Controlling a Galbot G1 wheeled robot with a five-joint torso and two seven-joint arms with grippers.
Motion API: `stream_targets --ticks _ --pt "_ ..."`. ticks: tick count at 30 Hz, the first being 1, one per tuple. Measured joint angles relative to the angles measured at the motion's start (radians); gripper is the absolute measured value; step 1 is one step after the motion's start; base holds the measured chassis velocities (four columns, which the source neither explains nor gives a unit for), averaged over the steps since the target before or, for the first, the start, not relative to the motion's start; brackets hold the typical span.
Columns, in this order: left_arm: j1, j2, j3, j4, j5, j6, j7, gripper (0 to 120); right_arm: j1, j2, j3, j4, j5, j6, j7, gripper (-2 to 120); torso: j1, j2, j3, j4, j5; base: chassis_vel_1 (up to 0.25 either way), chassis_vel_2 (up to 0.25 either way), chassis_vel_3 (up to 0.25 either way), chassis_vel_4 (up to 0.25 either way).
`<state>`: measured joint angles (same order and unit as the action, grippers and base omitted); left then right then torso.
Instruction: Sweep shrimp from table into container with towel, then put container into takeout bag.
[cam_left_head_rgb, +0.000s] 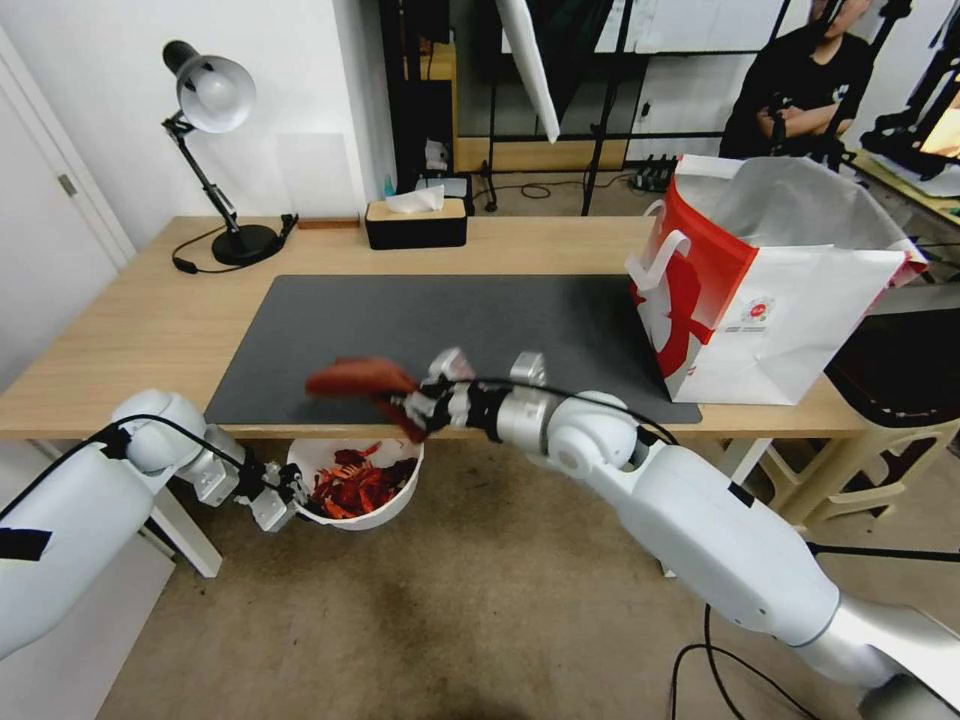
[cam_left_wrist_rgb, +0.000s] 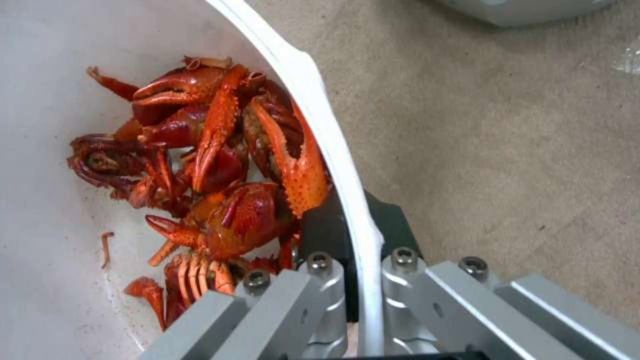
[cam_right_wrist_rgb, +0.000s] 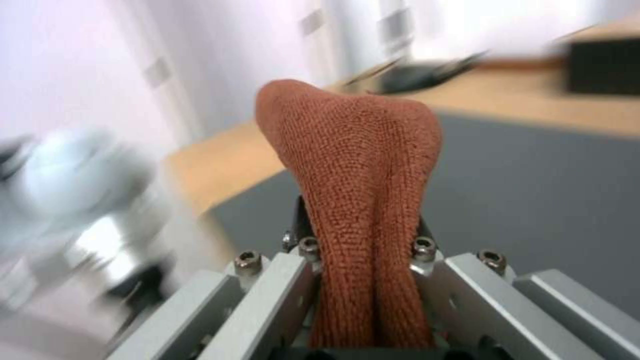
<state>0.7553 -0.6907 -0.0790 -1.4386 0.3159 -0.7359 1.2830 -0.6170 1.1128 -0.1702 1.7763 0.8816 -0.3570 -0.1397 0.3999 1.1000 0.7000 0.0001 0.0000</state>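
The white round container (cam_left_head_rgb: 390, 508) hangs below the table's front edge, over the floor, with my left gripper (cam_left_head_rgb: 283, 497) shut on its rim (cam_left_wrist_rgb: 347, 165). Several red-orange shrimp (cam_left_head_rgb: 352, 487) lie heaped inside it (cam_left_wrist_rgb: 220, 180). My right gripper (cam_left_head_rgb: 412, 405) is just above the front edge of the dark mat (cam_left_head_rgb: 450, 330) on the table (cam_left_head_rgb: 130, 330), shut on the rust-red towel (cam_left_head_rgb: 360, 380), whose free end (cam_right_wrist_rgb: 360, 150) sticks out past the fingers. The white and red takeout bag (cam_left_head_rgb: 770, 290) stands open at the table's right end.
A black tissue box (cam_left_head_rgb: 415, 222) and a desk lamp (cam_left_head_rgb: 215, 150) stand along the table's far edge. A pale stool (cam_left_head_rgb: 880, 440) sits beside the bag end. Brown floor lies under the container.
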Motion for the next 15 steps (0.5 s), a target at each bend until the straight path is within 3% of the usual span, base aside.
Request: stream_targets --ticks 4,5,7,15 --pt "0.02 0.0 -0.004 -0.018 0.004 0.001 0.0 0 -0.057 -0.003 0.111 0.083 -0.015 -0.069 0.344 4 0.0 0.0 0.0 -0.0001 0.0 0.0 0.0 0.0 0.0" --pt "0.02 0.0 -0.004 -0.018 0.004 0.001 0.0 0 -0.057 -0.003 0.111 0.083 -0.015 -0.069 0.344 4 0.0 0.0 0.0 -0.0001 0.0 0.0 0.0 0.0 0.0" --pt "0.03 0.001 -0.006 -0.03 0.006 0.001 0.0 0 -0.092 -0.015 0.162 0.122 -0.025 -0.107 0.503 4 0.0 0.0 0.0 -0.0002 0.0001 0.0 0.0 0.0 0.0" --pt "0.042 0.002 -0.003 -0.064 0.009 0.002 0.002 0 -0.212 -0.062 0.285 0.197 -0.022 -0.226 0.726 4 0.0 0.0 0.0 -0.0002 0.0003 0.0 0.0 0.0 0.0"
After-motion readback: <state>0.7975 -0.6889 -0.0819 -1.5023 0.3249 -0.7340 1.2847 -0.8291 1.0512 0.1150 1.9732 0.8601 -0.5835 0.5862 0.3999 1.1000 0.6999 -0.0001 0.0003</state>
